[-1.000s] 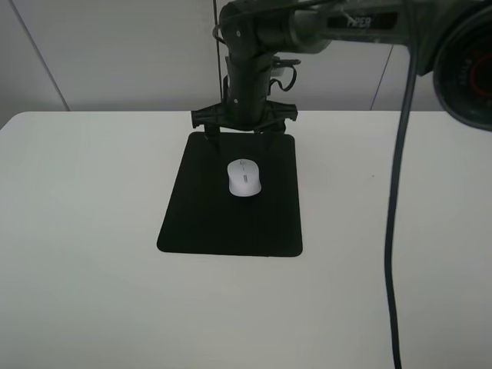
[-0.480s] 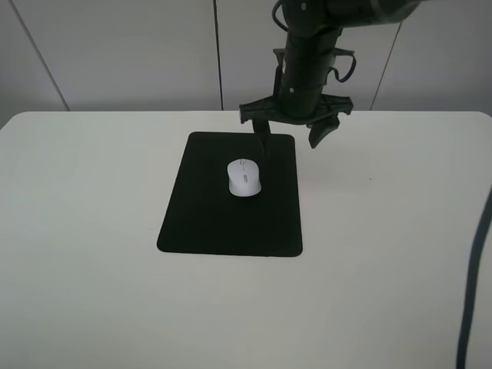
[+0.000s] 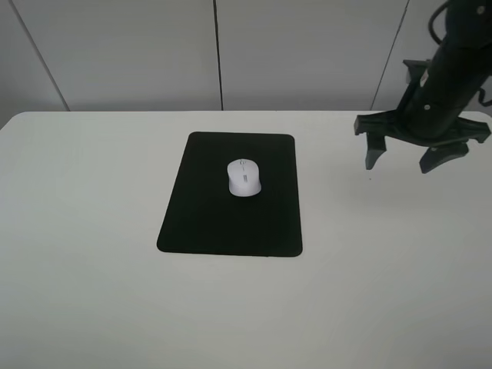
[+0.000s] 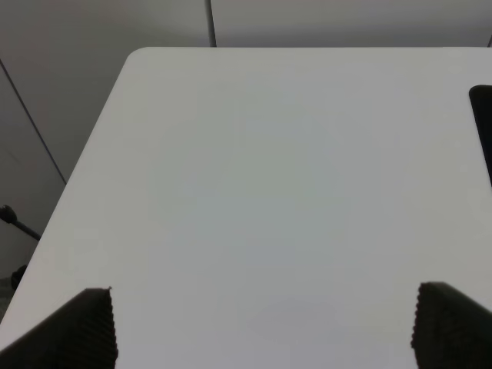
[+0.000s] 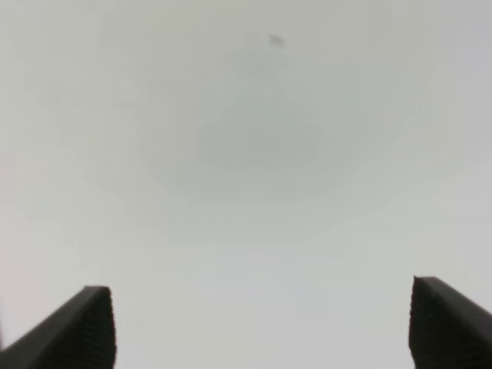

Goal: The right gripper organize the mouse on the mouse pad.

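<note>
While your right gripper (image 3: pixel 400 163) hangs, jaws spread apart, above the table (image 3: pixel 384 254) well right of the mouse pad (image 3: pixel 223 223), the mouse (image 3: pixel 244 177) rests on it.

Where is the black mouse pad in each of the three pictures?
Exterior high: the mouse pad lies mid-table, with the white mouse on it.
Left wrist: only a black sliver of it shows at the picture's edge.
Right wrist: not in it.
Shared landmark: the white table, seen in all three views.
</note>
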Controlling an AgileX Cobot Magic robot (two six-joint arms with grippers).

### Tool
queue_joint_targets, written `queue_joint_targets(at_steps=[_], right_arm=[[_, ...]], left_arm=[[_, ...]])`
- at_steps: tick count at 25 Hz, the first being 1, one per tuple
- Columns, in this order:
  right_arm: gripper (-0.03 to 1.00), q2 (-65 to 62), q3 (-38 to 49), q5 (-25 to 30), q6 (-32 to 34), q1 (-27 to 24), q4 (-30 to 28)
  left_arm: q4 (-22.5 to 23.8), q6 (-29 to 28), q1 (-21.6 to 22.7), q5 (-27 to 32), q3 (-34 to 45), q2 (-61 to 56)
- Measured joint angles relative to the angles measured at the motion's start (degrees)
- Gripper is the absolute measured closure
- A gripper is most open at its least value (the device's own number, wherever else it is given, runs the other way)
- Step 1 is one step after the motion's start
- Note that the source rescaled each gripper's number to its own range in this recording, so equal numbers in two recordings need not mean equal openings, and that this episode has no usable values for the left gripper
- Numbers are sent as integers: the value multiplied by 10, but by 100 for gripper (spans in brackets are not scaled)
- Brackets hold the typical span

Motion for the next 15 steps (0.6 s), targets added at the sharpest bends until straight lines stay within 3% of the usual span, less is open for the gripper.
queue_joint_targets(at_steps=[7, 15], right_arm=[[17, -124, 95, -4, -43, -97, 1], [17, -308, 165, -1, -73, -109, 1]], left_arm=[[0, 0, 0, 0, 0, 0], [0, 0, 0, 0, 0, 0]])
